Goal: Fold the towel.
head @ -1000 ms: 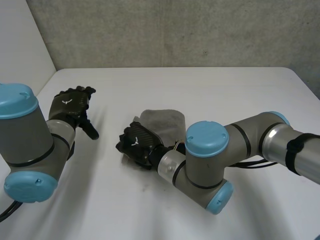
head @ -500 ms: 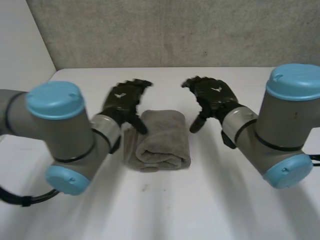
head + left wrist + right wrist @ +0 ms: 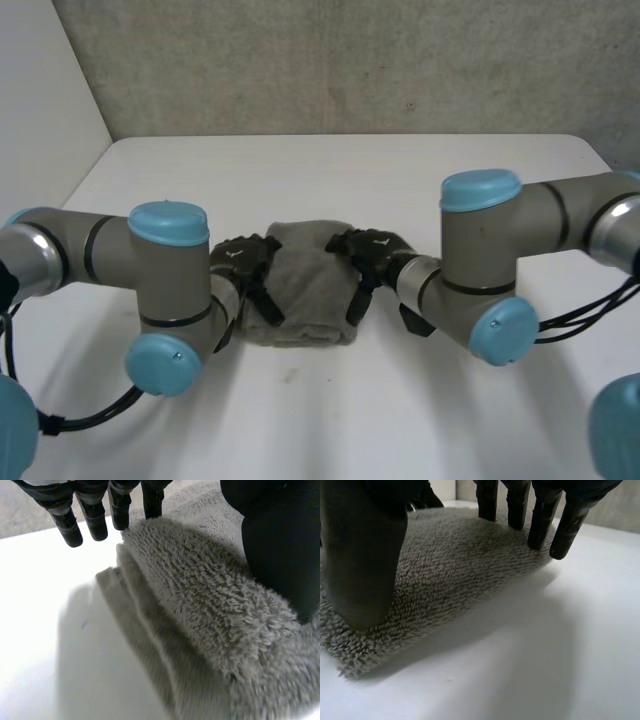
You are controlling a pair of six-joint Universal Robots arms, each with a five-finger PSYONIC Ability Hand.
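Left hand (image 3: 243, 261) and right hand (image 3: 374, 250) lowered from above onto towel (image 3: 305, 287) side edges

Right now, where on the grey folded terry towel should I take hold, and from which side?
Probably its two long side edges, each hand from its own side. The grey folded terry towel lies flat on the white table, with the left hand and right hand flanking it, thumbs on top, fingers straight at the edges. Its stacked layers show there.
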